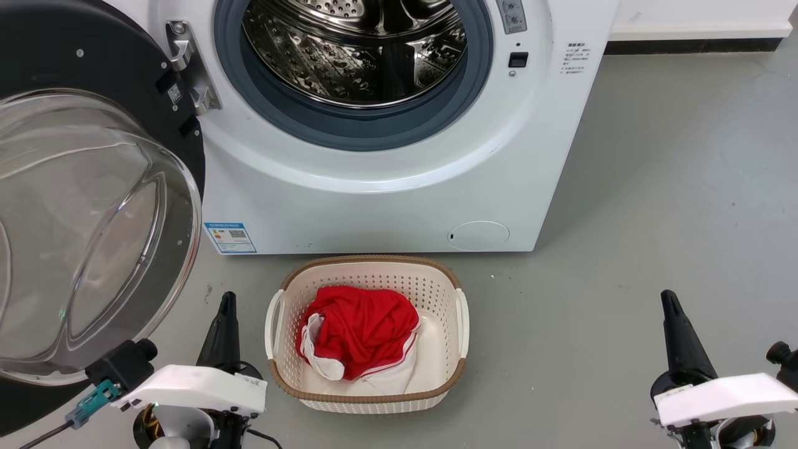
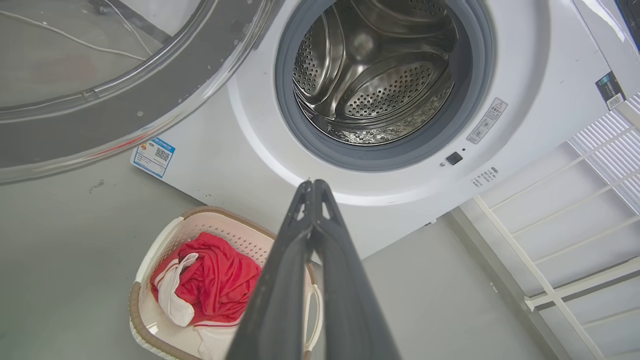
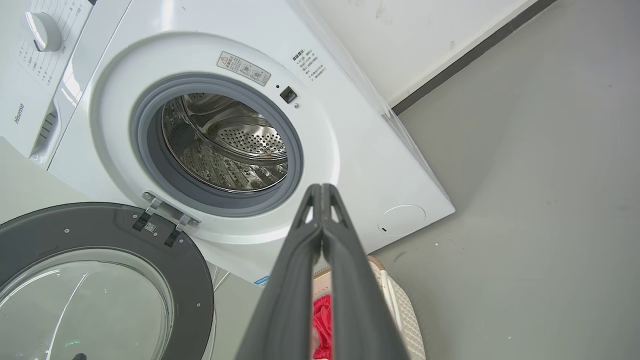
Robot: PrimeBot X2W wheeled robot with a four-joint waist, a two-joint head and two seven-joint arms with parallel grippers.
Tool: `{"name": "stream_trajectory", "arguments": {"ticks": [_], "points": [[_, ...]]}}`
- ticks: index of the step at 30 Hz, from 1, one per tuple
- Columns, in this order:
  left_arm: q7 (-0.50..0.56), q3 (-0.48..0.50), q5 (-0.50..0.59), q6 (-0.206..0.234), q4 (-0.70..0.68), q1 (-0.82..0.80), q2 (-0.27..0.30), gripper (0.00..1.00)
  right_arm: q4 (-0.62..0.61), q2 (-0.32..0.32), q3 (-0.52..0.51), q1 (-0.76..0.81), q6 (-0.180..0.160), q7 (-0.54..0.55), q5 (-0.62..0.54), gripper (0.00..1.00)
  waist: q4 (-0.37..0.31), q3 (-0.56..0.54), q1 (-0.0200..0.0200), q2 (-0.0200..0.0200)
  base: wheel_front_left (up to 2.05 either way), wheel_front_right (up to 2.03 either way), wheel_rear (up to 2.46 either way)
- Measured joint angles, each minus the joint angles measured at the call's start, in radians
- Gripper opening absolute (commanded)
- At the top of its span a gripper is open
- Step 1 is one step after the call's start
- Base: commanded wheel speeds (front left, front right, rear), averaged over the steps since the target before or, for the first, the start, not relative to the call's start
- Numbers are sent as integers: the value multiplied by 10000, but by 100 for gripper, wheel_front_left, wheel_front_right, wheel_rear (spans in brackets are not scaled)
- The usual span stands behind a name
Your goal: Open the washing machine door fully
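The washing machine door (image 1: 81,206) is a black disc with a bulging clear glass bowl. It stands swung wide out to the left on its hinge (image 1: 187,68), and the steel drum (image 1: 355,50) lies bare inside the grey rubber ring. The door also shows in the left wrist view (image 2: 115,95) and the right wrist view (image 3: 95,280). My left gripper (image 1: 227,299) is shut and empty, held above the floor just right of the door's lower rim, apart from it. My right gripper (image 1: 668,298) is shut and empty at the lower right, far from the machine.
A cream laundry basket (image 1: 368,268) with a red and white garment (image 1: 355,333) sits on the grey floor before the machine, between my grippers. A white rack (image 2: 575,225) stands right of the machine in the left wrist view. A wall with dark skirting (image 1: 692,45) runs behind.
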Motion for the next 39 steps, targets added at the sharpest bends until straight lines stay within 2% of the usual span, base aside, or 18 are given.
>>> {"name": "stream_trajectory", "arguments": {"ticks": [27, 39], "points": [[884, 433, -3605, -268, 234, -54, -63, 0, 596, -71, -98, -415, 0, 663, 3632, 0, -30, -236, 0, 0, 0, 0, 0], [1189, 598, -4836, -364, 301, -88, -84, 0, 792, -73, -163, -546, 0, 926, 4846, 0, -42, -333, 0, 0, 0, 0, 0]]}}
